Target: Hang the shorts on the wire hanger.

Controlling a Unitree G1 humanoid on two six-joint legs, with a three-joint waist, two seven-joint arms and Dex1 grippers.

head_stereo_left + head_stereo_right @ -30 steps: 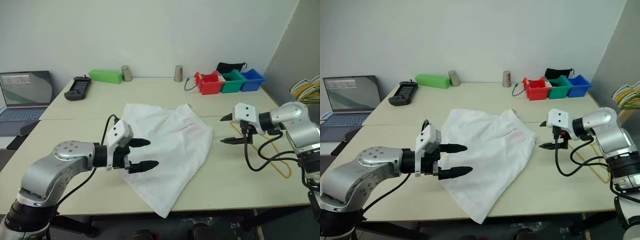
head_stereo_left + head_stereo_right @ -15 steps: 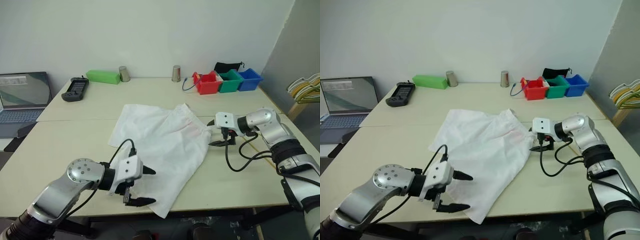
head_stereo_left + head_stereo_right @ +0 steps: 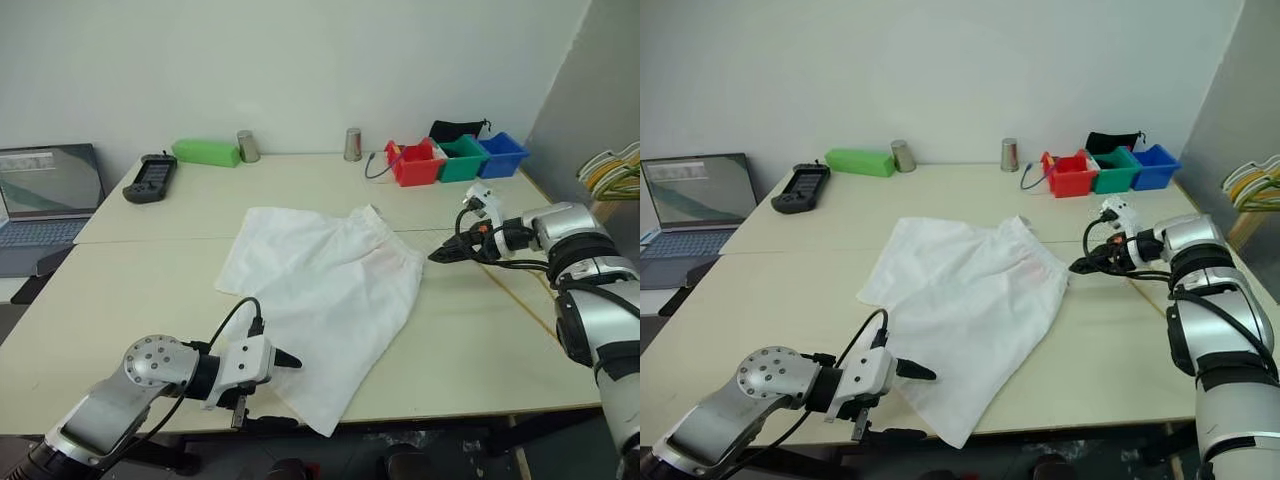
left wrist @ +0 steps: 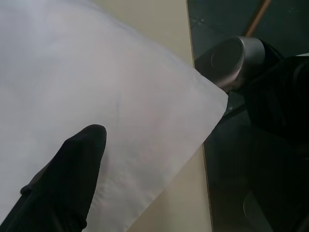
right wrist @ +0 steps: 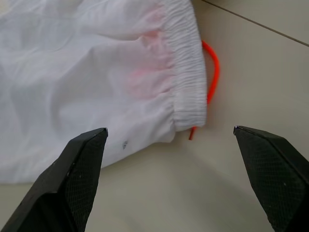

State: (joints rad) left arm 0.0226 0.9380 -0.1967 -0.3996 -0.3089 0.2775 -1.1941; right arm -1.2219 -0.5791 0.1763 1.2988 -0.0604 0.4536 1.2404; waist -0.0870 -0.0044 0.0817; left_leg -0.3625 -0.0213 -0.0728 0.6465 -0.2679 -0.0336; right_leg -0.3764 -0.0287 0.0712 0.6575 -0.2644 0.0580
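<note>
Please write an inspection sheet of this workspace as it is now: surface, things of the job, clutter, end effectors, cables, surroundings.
Surface: pale table, two tops joined by a seam.
Job's things: white shorts lie flat, one corner past the near edge; orange cord at the waistband; thin wire hanger lies flat at the right.
Clutter: laptop, black controller, green box, two metal cups, red, green and blue bins.
End effectors: left end effector open at the shorts' near corner; right end effector open by the waistband.
Cables: black cables on both wrists.
Surroundings: white wall; bunch of hangers at right.
</note>
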